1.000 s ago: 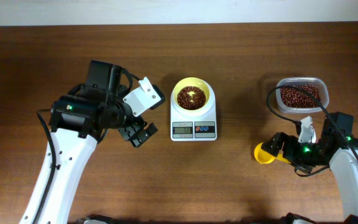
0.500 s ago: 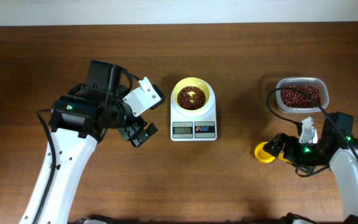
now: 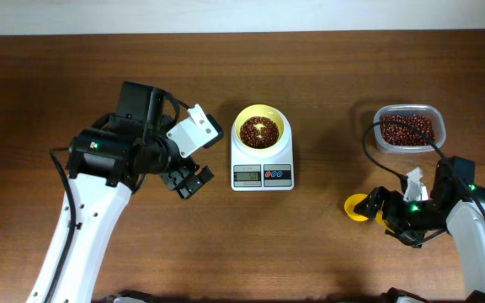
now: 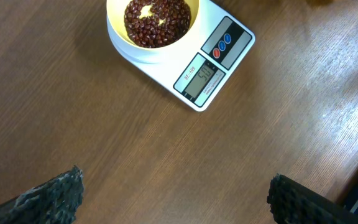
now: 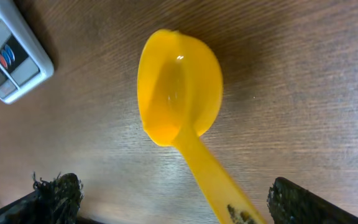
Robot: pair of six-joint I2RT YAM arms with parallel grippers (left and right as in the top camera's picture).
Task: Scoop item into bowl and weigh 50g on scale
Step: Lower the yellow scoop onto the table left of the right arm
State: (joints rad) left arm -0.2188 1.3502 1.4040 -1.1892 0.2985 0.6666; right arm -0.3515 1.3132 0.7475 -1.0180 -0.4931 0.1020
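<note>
The weighing looks all but finished, so the step in hand is, by my reading, letting go of the scoop [image 5: 179, 87] and taking the right gripper [image 5: 180, 198] away cleanly. In the right wrist view the yellow scoop lies empty on the table [image 5: 303, 74]. Its cup is mid-frame and its handle runs to the lower right between the two fingers [image 5: 58, 193], which stand wide apart and do not pinch it. The sound way out is a straight lift with the jaws kept wide, so that neither pad catches the handle and flicks the scoop toward the scale [image 3: 262, 166], well apart to its left in the overhead view. The beans [image 4: 156, 18] lie heaped in the pale yellow bowl [image 4: 194, 9], which stands on the scale's platform at the top of the left wrist view. More beans fill the clear tub [image 3: 408, 108] at the overhead frame's upper right. The display [image 4: 202, 79] seems to read near fifty, though the digits are too small to be sure. The left gripper [image 4: 178, 199] hangs spread and empty, left of the scale in the overhead view. It should touch neither bowl nor platform, since any press would spoil the reading.
</note>
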